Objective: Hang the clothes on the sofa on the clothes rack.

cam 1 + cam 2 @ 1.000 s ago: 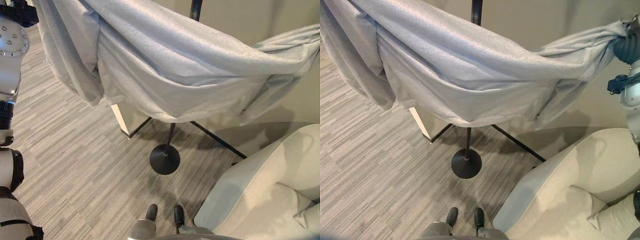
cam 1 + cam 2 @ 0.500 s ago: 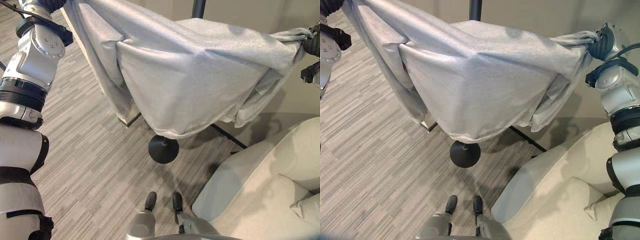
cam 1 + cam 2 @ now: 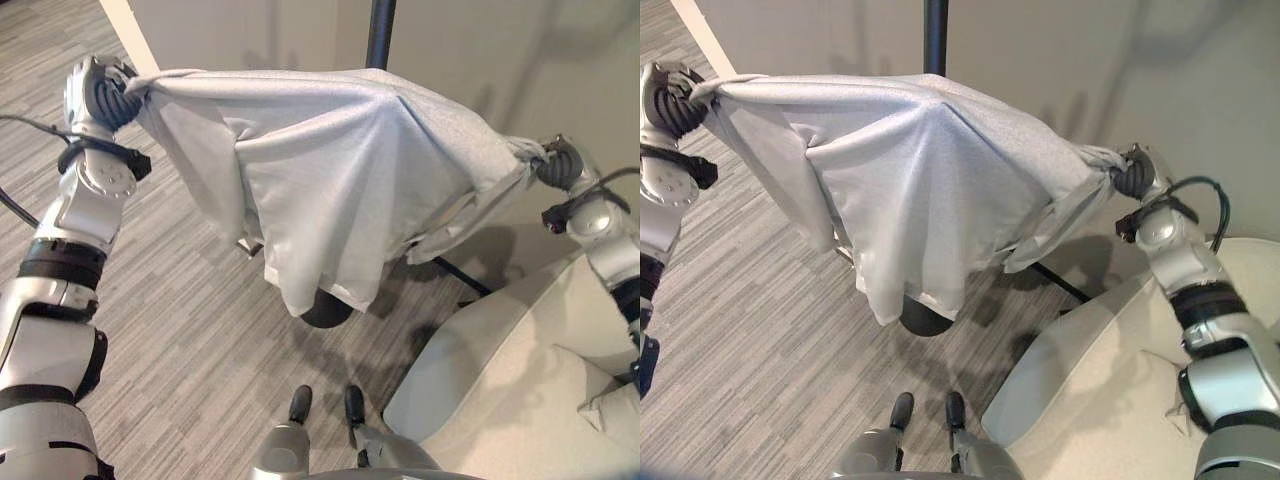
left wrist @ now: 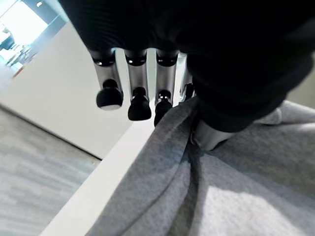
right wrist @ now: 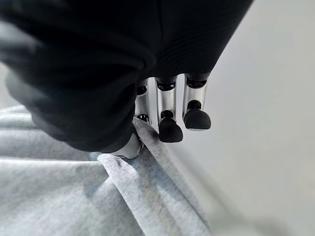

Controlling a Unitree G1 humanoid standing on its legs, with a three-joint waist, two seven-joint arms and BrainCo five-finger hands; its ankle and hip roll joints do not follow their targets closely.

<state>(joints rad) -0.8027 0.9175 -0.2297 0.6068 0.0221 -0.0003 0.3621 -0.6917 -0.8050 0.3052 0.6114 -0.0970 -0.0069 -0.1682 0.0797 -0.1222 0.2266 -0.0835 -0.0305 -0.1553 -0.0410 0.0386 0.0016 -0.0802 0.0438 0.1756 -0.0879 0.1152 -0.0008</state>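
Stretching the grey garment left to right, you are pinching one end in the left hand, the other in the right hand; it is draping over the rack pole, hem hanging floorward.

- Your grey garment looks like soft, matt knit cloth.
- The rack pole is smooth, dark, metal-looking.
- The sofa has matt beige upholstery.
- The floor is streaked grey carpet.
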